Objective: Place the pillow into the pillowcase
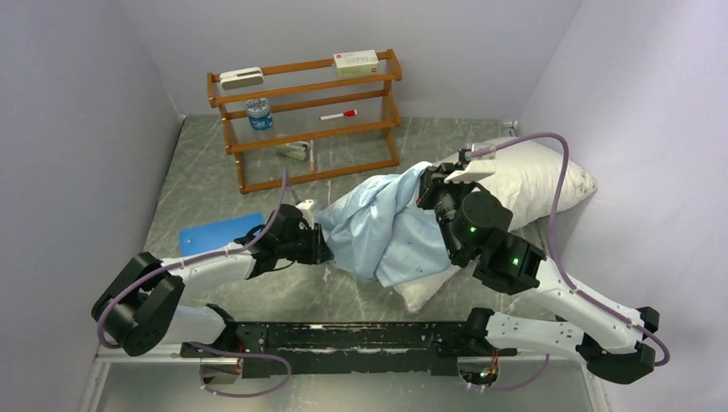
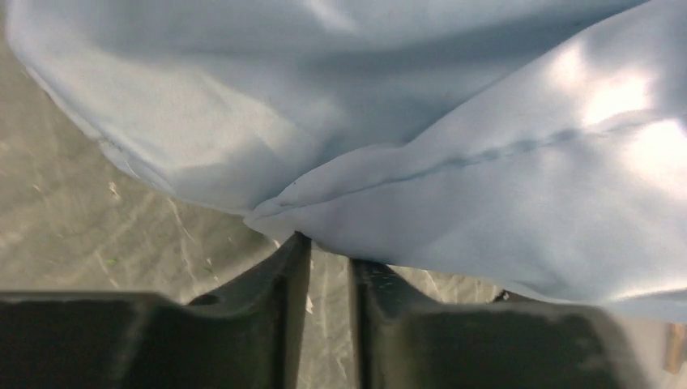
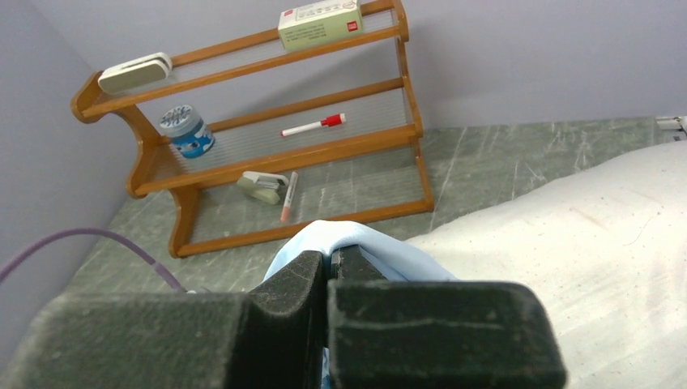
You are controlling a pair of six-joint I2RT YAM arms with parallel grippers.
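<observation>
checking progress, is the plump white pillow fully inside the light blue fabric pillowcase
No: the pillow lies bare at its far end and near corner, outside the pillowcase; the rest, cannot tell.

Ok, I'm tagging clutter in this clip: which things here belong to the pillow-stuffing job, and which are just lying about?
Belongs to the job:
- pillow
- pillowcase, pinched by the right gripper

Just lying about:
- wooden rack with its box, red marker and jar
- blue board
</observation>
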